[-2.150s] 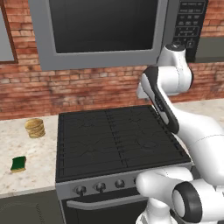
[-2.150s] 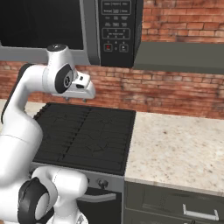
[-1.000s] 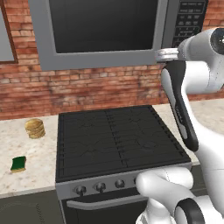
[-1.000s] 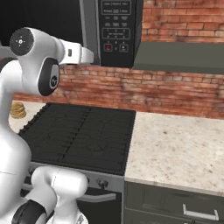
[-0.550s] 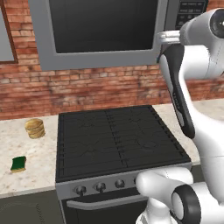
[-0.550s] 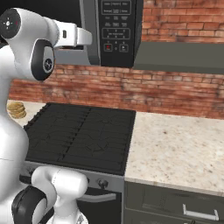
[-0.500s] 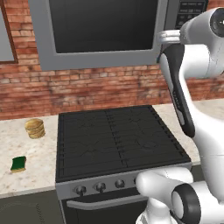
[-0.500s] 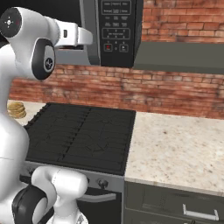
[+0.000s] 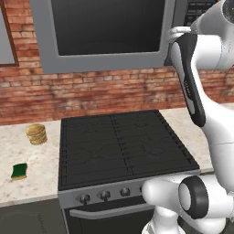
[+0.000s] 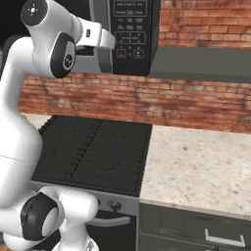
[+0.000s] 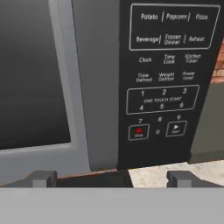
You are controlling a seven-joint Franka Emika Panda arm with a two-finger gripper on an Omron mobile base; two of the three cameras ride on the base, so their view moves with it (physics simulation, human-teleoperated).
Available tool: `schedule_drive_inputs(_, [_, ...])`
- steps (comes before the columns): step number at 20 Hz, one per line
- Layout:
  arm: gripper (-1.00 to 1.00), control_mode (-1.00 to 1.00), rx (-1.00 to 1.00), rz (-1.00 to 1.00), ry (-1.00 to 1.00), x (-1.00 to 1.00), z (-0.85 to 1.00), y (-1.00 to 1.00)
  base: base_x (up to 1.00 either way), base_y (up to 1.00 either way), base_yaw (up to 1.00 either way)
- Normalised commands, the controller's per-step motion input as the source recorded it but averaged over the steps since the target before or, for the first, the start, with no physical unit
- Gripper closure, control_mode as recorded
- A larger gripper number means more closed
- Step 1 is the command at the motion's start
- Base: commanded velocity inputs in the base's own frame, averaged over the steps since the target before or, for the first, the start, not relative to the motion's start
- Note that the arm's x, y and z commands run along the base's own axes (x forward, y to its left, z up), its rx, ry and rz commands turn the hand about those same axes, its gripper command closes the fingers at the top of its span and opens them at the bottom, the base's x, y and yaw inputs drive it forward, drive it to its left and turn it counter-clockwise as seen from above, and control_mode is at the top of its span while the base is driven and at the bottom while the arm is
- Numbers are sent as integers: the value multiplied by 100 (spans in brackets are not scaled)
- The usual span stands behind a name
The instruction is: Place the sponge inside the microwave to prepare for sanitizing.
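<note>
The sponge (image 9: 19,171), a small green block with a yellow edge, lies on the counter left of the stove, far below and left of my hand. The microwave (image 9: 107,32) hangs above the stove with its dark-windowed door shut. My gripper (image 11: 111,178) is raised up close in front of the door's right edge and the black button panel (image 11: 168,78). Both fingertips (image 11: 43,177) stand wide apart, open, with nothing between them. In the right base view the hand (image 10: 100,39) sits just left of the panel (image 10: 130,29).
A round tan stacked-disc object (image 9: 36,134) stands on the left counter behind the sponge. The black stove (image 9: 121,148) lies below the microwave. A speckled counter (image 10: 196,166) runs to the right, backed by a brick wall (image 10: 196,103).
The arm has swung up from over the stove, and the hand now sits higher and closer to the microwave's front. The sponge has not moved.
</note>
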Motion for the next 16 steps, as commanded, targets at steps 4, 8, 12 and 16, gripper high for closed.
schedule_drive_inputs(4, [-100,-100,7,0,4,34,0,-3,0,0,0])
schedule_drive_inputs(8, [-100,-100,6,0,-1,26,-1,-1,0,0,0])
schedule_drive_inputs(12, [-100,-100,3,0,-3,33,-4,0,0,0,0])
schedule_drive_inputs(16, [-100,-100,0,0,-2,33,-6,0,0,0,0])
